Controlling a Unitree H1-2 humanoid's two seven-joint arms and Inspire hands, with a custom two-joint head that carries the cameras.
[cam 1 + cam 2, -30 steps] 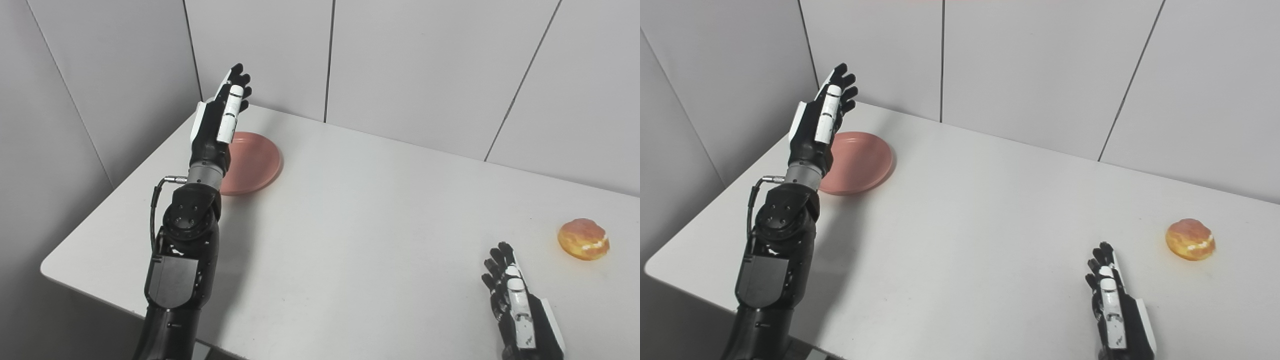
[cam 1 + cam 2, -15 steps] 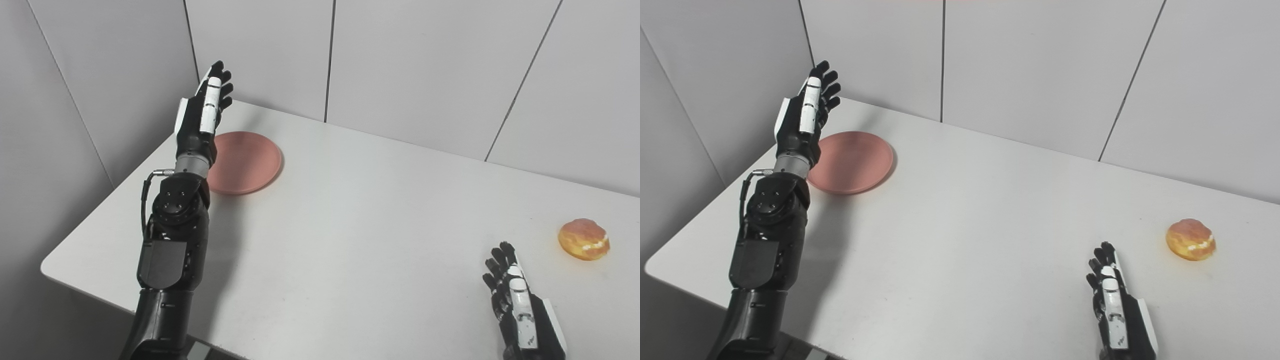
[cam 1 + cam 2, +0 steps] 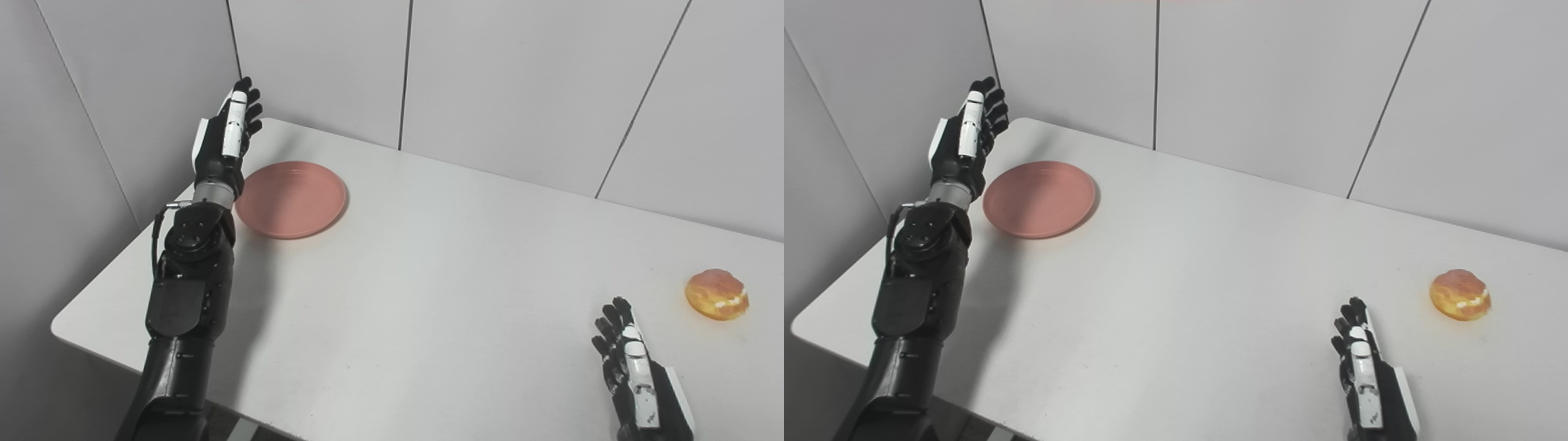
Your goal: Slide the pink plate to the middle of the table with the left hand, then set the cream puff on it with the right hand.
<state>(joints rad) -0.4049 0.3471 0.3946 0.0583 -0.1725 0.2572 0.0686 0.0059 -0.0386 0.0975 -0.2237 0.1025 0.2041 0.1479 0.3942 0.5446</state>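
**Status: nothing done yet, plate still in far-left corner, puff untouched**

Left hand [image 3: 223, 144]: raised off the table [image 3: 429, 275] at the far-left edge, just left of the plate [image 3: 291, 198]. Fingers extended and a little apart, nothing held. No contact with the plate can be seen; the wrist sits near the plate's left rim but appears above it, not on it.

Plate: flat on the table, far-left corner, well away from the middle. Nothing on it. Slide step judged not yet started, or at most at the approach stage. The hand's position on the outer side of the plate would suit a push toward centre, but that is a judgement only.

Middle of table: no task item is placed there yet.

Right hand [image 3: 1366, 367]: low at the near-right edge, fingers straight and loosely spread, empty. Whether it rests on the table or hovers just above cannot be told. Judged to be waiting.

Puff [image 3: 1460, 294]: on the table at the right, beyond and to the right of the right hand, apart from it. Not gripped, well apart from the plate.

Remaining: contact to be made with the plate, plate to be slid to centre, puff to be picked up by the right hand and set on the plate. Both steps are judged outstanding.
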